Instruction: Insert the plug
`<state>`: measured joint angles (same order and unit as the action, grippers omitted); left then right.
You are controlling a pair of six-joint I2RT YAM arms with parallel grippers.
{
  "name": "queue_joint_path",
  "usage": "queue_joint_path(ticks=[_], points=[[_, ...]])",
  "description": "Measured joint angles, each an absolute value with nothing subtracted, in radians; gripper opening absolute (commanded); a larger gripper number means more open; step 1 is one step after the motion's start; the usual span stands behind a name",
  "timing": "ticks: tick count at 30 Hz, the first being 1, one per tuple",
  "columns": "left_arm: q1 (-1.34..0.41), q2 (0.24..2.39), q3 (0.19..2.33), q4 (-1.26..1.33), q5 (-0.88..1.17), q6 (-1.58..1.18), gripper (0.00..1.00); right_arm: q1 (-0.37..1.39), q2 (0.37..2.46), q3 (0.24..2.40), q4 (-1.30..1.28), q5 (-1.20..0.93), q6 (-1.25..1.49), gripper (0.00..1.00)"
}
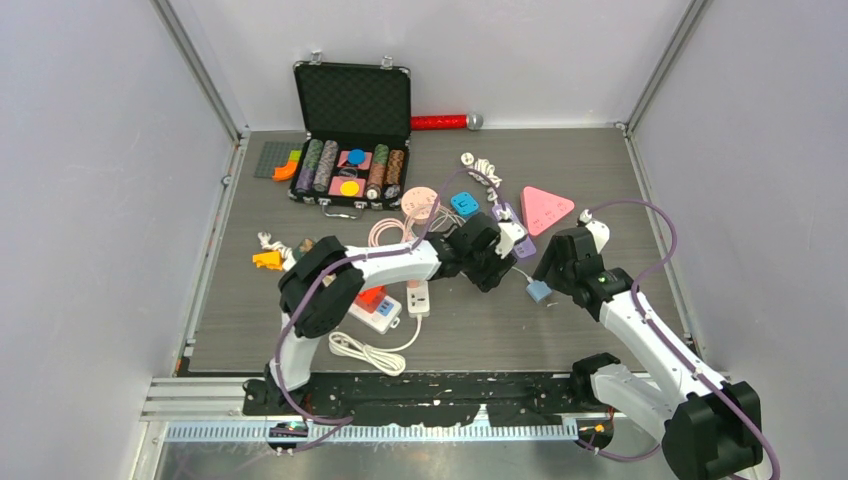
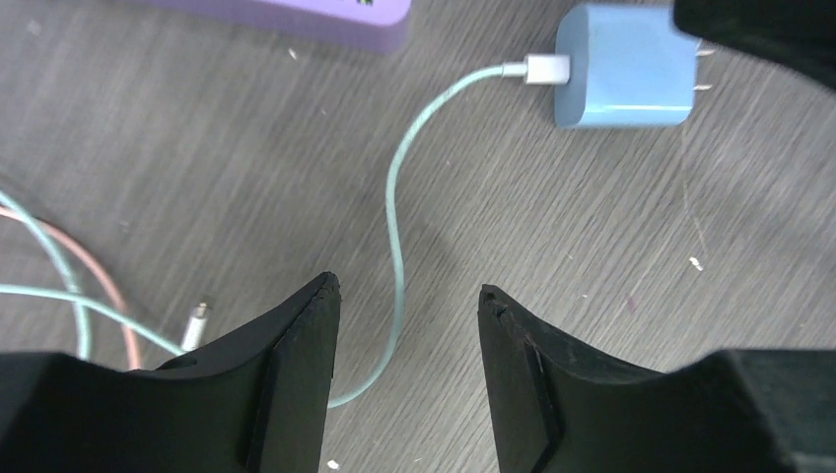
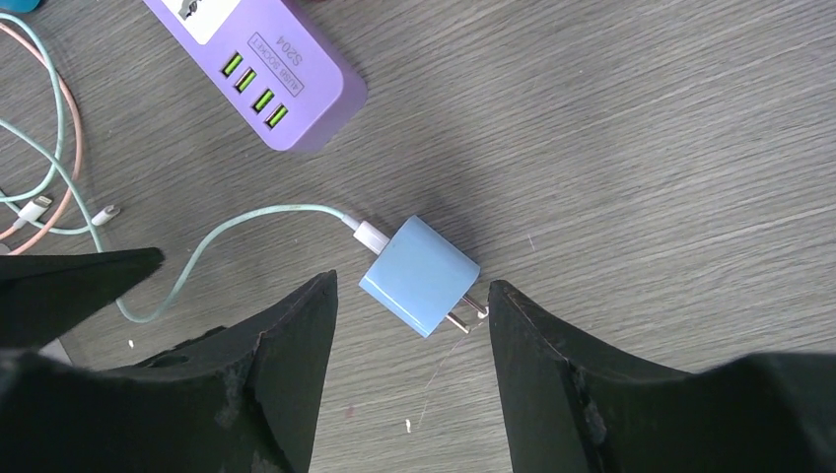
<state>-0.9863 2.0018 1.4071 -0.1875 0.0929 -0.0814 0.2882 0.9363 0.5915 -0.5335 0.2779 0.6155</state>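
The blue charger plug [image 1: 539,291] lies flat on the table, prongs bare, with a teal cable [image 2: 396,227] plugged into it. It also shows in the left wrist view [image 2: 623,67] and the right wrist view [image 3: 419,275]. The purple power strip [image 1: 513,228] lies just behind it, with its USB end in the right wrist view [image 3: 261,74]. My right gripper [image 3: 412,286] is open and empty, hovering over the plug with a finger on each side. My left gripper [image 2: 409,291] is open and empty, straddling the teal cable a little left of the plug.
A white power strip [image 1: 418,298] and an orange-and-white one [image 1: 375,310] lie by the left arm. Loose pink and teal cables [image 3: 49,177] lie left of the plug. A poker chip case [image 1: 350,140], a pink triangle [image 1: 546,207] and a red stick [image 1: 440,122] stand behind.
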Motion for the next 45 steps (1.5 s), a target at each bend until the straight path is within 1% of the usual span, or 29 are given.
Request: queue_joint_path(ticks=[2, 4, 7, 8, 9, 16, 24, 28, 31, 36, 40, 45], points=[[-0.987, 2.029, 1.408, -0.190, 0.094, -0.093, 0.47, 0.286, 0.936, 0.591, -0.533, 0.274, 0.616, 0.63], [-0.988, 2.052, 1.412, -0.197, 0.086, -0.104, 0.39, 0.286, 0.936, 0.591, -0.533, 0.271, 0.616, 0.63], [-0.987, 2.079, 1.430, -0.211, 0.062, -0.124, 0.18, 0.286, 0.936, 0.591, -0.533, 0.266, 0.616, 0.63], [-0.986, 2.082, 1.435, -0.217, 0.054, -0.129, 0.07, 0.285, 0.936, 0.591, -0.533, 0.263, 0.616, 0.63], [-0.983, 2.082, 1.437, -0.221, 0.046, -0.134, 0.00, 0.284, 0.936, 0.591, -0.533, 0.260, 0.616, 0.63], [-0.975, 2.051, 1.439, -0.270, 0.024, -0.163, 0.00, 0.284, 0.937, 0.590, -0.530, 0.206, 0.593, 0.67], [-0.975, 1.867, 1.444, -0.439, -0.023, -0.203, 0.00, 0.284, 0.943, 0.549, -0.464, 0.067, 0.514, 0.66], [-0.975, 1.819, 1.461, -0.517, -0.040, -0.211, 0.00, 0.300, 0.962, 0.545, -0.435, 0.019, 0.498, 0.66], [-0.975, 1.812, 1.479, -0.574, -0.046, -0.220, 0.00, 0.343, 0.978, 0.546, -0.410, 0.009, 0.495, 0.68], [-0.975, 1.812, 1.533, -0.687, -0.051, -0.268, 0.00, 0.490, 1.031, 0.559, -0.376, 0.033, 0.480, 0.73], [-0.975, 1.812, 1.560, -0.723, -0.039, -0.314, 0.00, 0.574, 1.067, 0.566, -0.339, 0.071, 0.463, 0.73], [-0.975, 1.812, 1.563, -0.756, -0.008, -0.348, 0.00, 0.632, 1.093, 0.566, -0.258, 0.110, 0.418, 0.73]])
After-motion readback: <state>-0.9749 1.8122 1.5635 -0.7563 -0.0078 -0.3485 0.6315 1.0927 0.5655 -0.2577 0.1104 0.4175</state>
